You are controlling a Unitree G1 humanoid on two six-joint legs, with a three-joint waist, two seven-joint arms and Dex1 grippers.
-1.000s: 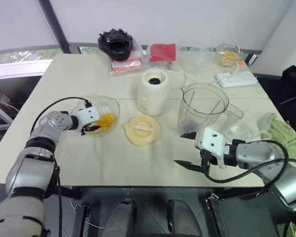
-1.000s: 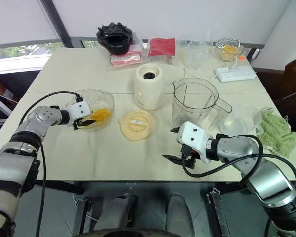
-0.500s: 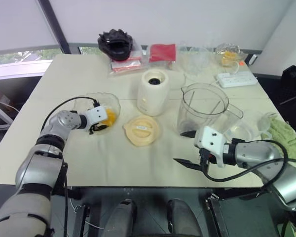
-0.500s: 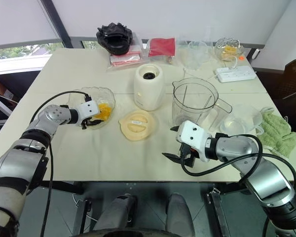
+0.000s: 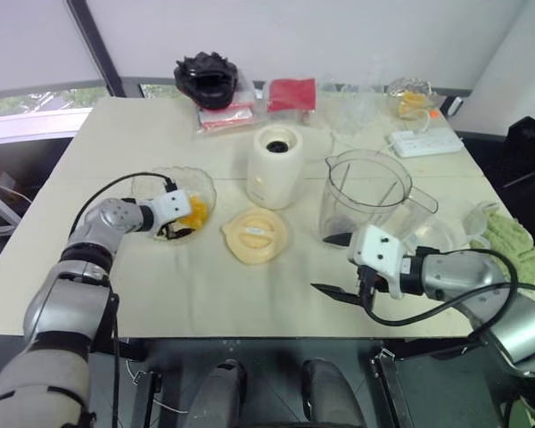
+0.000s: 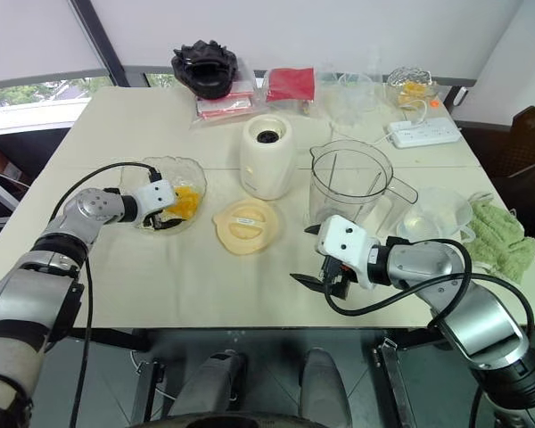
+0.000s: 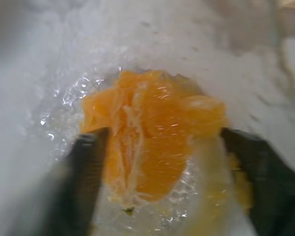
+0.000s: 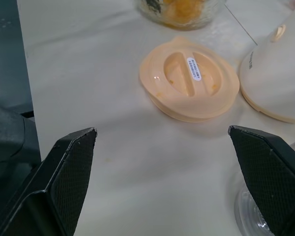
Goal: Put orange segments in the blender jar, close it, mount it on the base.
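The orange segments (image 7: 152, 142) lie heaped in a shallow scalloped clear bowl (image 5: 205, 187) at the table's left. My left gripper (image 5: 174, 227) reaches into that bowl, open, its two black fingers (image 7: 88, 167) standing either side of the segments. The blender jar (image 5: 367, 192) stands upright and uncovered right of centre, with the cream-white base (image 5: 275, 167) to its left. A flat cream lid (image 5: 254, 234) lies in front of the base. My right gripper (image 5: 325, 265) hovers open and empty over the table, just in front of the jar.
Along the far edge sit a black object (image 5: 207, 78), a red pouch (image 5: 292, 94), a small clear dish of fruit (image 5: 410, 98) and a white power strip (image 5: 425, 141). A clear tub (image 5: 437, 234) and a green cloth (image 5: 513, 245) lie right of the jar.
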